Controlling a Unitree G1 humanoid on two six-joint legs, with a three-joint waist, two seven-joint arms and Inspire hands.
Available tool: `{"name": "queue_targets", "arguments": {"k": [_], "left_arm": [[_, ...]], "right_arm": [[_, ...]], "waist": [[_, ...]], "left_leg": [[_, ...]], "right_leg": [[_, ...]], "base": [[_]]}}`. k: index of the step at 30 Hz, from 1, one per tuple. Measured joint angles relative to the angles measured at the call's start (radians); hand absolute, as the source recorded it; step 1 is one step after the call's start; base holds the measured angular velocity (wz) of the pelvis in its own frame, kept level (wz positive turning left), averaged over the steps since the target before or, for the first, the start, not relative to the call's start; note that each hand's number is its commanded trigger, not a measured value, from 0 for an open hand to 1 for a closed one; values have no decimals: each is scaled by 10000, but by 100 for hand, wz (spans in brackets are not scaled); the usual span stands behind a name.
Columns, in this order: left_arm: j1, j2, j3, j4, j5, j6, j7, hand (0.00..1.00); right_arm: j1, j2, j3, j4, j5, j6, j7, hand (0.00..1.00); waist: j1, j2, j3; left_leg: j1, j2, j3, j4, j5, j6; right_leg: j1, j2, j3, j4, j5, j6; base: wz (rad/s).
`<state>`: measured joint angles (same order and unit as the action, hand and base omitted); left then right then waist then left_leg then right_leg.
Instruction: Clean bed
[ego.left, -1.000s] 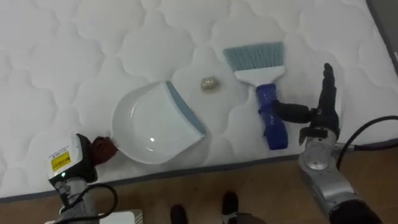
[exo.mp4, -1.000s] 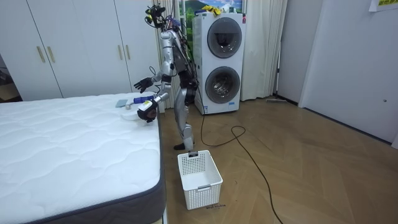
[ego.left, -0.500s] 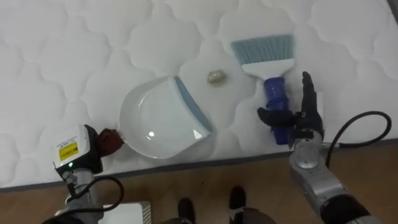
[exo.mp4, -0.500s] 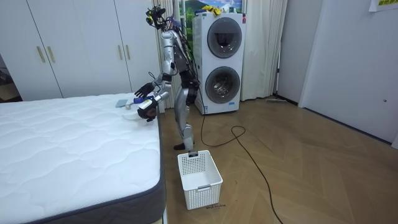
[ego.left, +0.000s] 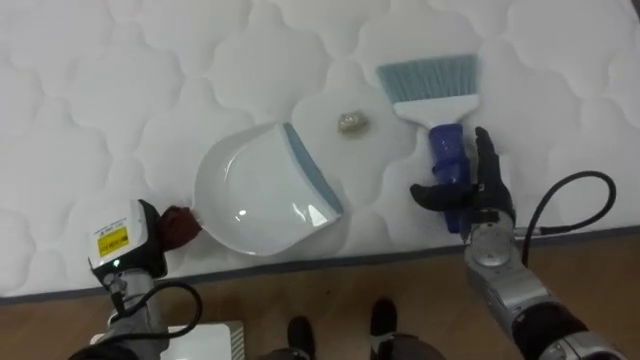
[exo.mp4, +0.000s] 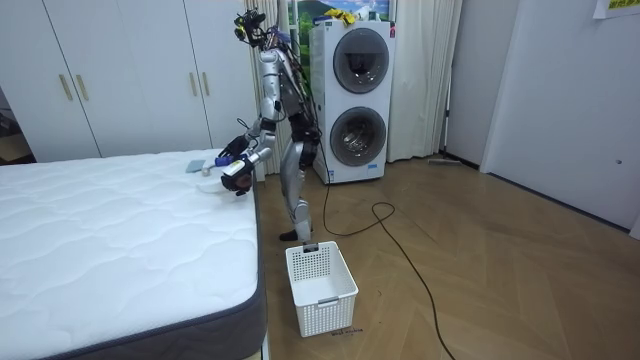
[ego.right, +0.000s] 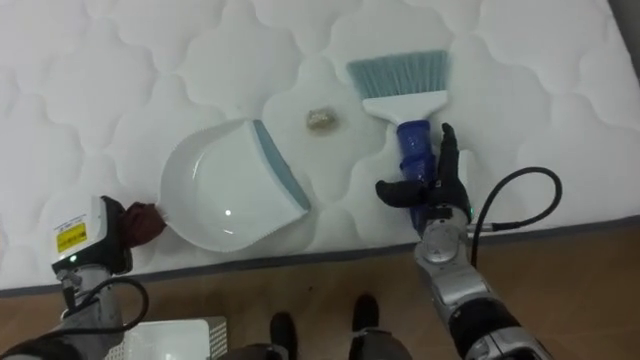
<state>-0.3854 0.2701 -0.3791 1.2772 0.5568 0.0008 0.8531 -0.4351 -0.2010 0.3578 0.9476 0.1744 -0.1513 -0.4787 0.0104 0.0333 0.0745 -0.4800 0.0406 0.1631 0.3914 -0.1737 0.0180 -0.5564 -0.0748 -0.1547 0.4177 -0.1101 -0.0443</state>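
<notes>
Left eye view, looking down from the robot's head: nearest to us runs a strip of wooden floor (ego.left: 330, 290), and above it the edge of the bed (ego.left: 120, 90), whose white quilted top fills everything beyond.

At the lower left, the left hand (ego.left: 140, 238) sits at the bed's edge. A dark red shape (ego.left: 178, 226) lies between it and the rim of a dustpan (ego.left: 250, 195). The hand's fingers are closed.

At the lower right, the right hand (ego.left: 487, 195) stands over the bed's edge. Its fingers (ego.left: 484, 160) are straight and point away from the robot, and the thumb is spread wide to the left. The thumb reaches across the near end of the blue handle of a brush (ego.left: 437, 95), and the fingers lie just beside the handle on its right. They are not closed round it.

The dustpan is round and white and lies flat on the bed, with its grey-blue lip turned toward the upper right. Just past the lip sits a small pale scrap (ego.left: 351, 122), apart from both tools. Farthest off, the brush's light blue bristles fan out to the right of the scrap.

From the room view, we see the robot standing at the bed's side with both arms out over it. A white basket (exo.mp4: 320, 288) stands on the floor nearby, and two stacked washing machines (exo.mp4: 358, 100) stand behind the robot.
</notes>
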Motion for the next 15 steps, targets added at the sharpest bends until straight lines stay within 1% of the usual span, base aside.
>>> {"name": "queue_targets", "arguments": {"k": [5,12,15], "left_arm": [[-209,3,1,-2,53,37,-84,100],[-252,12,-90,-2,47,85,-116,100],[-303,1,-94,-1,111,203,-117,100]], "right_arm": [[-307,-18,133,634,-192,3,150,0],[-547,-22,460,1287,-274,11,156,0],[-625,-22,452,1541,-688,191,157,0]], "waist": [[14,0,0],[8,5,2],[-24,62,33]], "left_leg": [[-61,-3,-27,27,0,0],[-55,-10,-60,53,-1,0],[-14,-11,-205,68,-1,0]], "right_leg": [[-9,-16,-124,-16,4,-6],[44,-13,-156,-13,9,-8],[176,-39,-301,-47,10,-11]], "base": [[3],[1],[14]]}}
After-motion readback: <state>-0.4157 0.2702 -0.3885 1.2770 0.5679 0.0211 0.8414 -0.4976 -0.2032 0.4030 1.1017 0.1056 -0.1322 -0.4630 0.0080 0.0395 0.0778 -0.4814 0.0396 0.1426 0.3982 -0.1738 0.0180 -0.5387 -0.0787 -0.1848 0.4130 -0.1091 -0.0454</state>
